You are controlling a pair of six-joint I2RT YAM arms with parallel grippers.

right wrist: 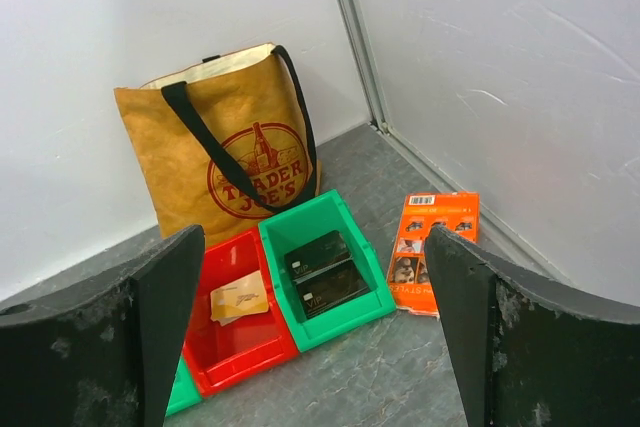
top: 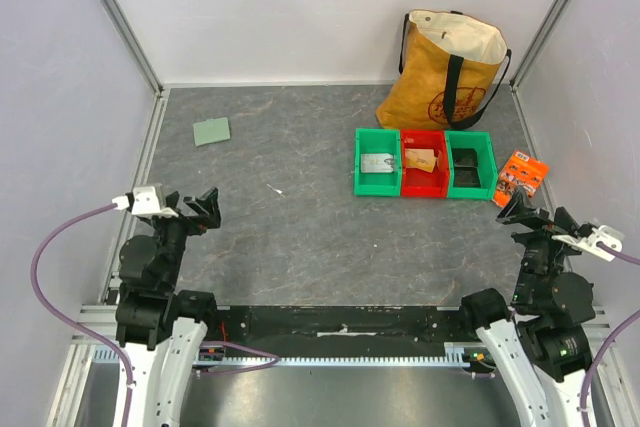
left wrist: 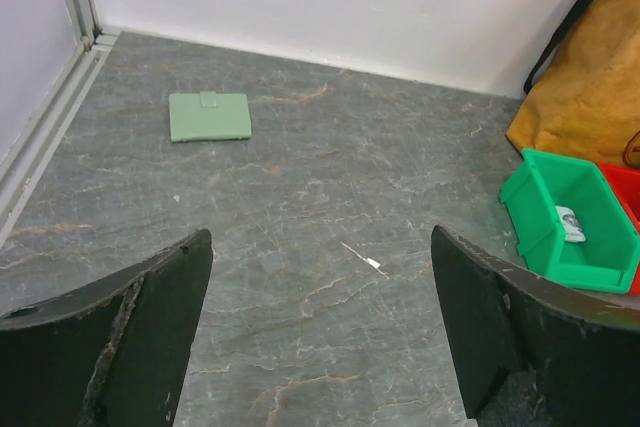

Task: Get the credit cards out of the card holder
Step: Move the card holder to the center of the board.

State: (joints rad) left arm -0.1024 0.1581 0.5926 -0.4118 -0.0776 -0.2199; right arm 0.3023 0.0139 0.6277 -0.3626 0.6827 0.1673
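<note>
Far left of the row of bins (top: 425,193), the pale-green card holder (top: 211,131) lies flat and shut on the bench (top: 300,237), its cards hidden. It sits straight ahead of the left fingers (top: 208,209), the nearer pair, longer side crosswise, tab on the far edge. The right fingers (top: 528,212) wait beside the bins. Both pairs are spread wide, holding nothing.

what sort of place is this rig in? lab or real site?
Most likely a lab test cell: plain white walls on aluminium posts, staged props on a grey table: card holder, plastic bins, tote bag.
</note>
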